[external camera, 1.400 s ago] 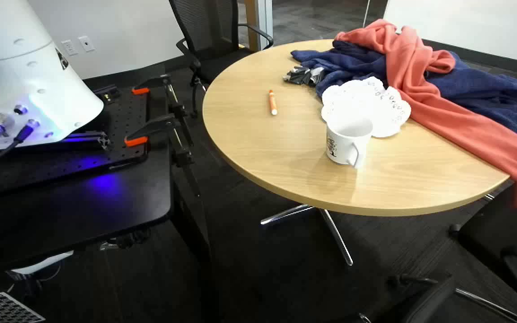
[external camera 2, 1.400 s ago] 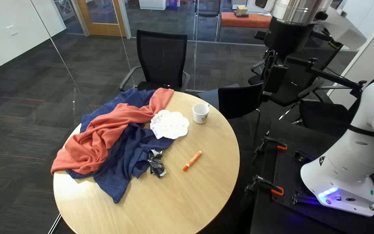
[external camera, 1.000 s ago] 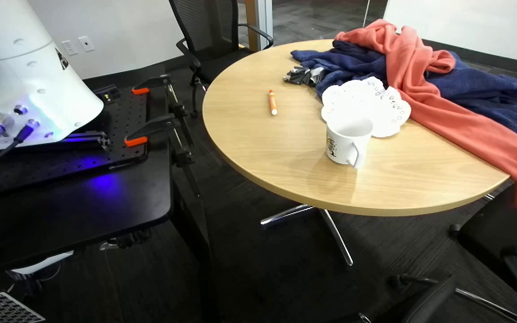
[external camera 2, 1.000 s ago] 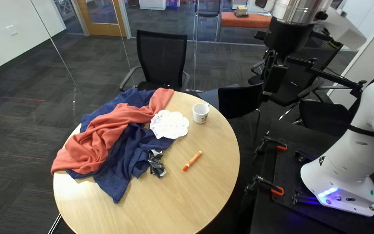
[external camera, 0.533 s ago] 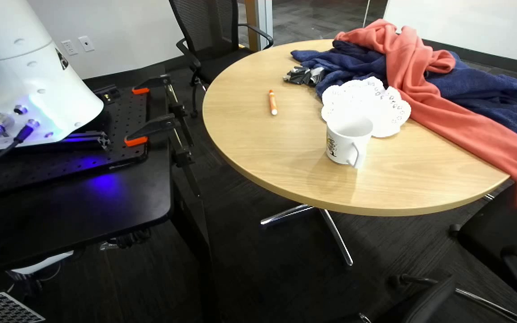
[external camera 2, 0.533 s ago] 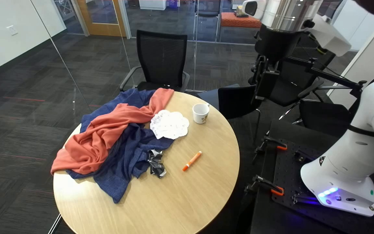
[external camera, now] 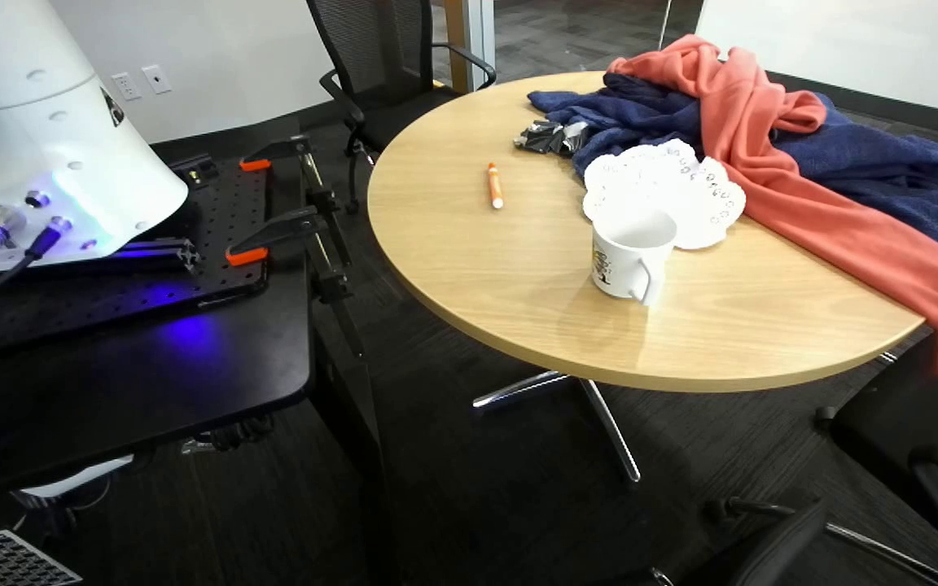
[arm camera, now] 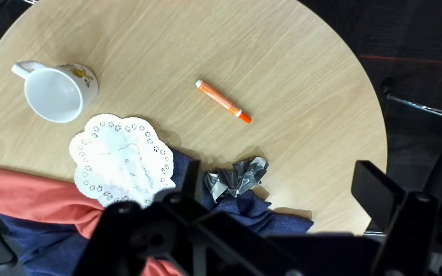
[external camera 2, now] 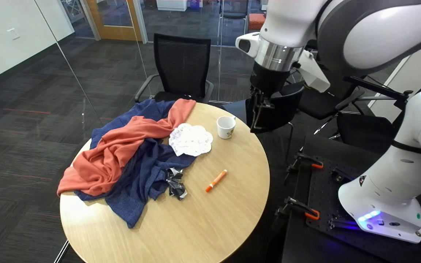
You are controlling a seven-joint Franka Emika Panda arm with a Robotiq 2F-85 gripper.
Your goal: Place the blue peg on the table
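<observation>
Gripper (arm camera: 278,168) hangs above table height, jaws spread wide. Table (external camera 2: 203,226) sits across a gap from the black bench (external camera: 241,350) that bears the arm (external camera 2: 382,197). On it, from where I stand: mug (external camera 2: 226,128) upright near the edge; doily (external camera 2: 191,142) just beside, partly over blue cloth (external camera 2: 133,204); orange marker (external camera 2: 216,180) flat on bare wood; crumpled black wrap (external camera 2: 176,187) touching blue cloth; coral cloth (external camera: 786,199) across the blue, in an exterior view hanging past the edge.

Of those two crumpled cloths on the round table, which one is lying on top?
The coral-red cloth: it drapes across the dark blue cloth, which pokes out from under it on both sides.
</observation>
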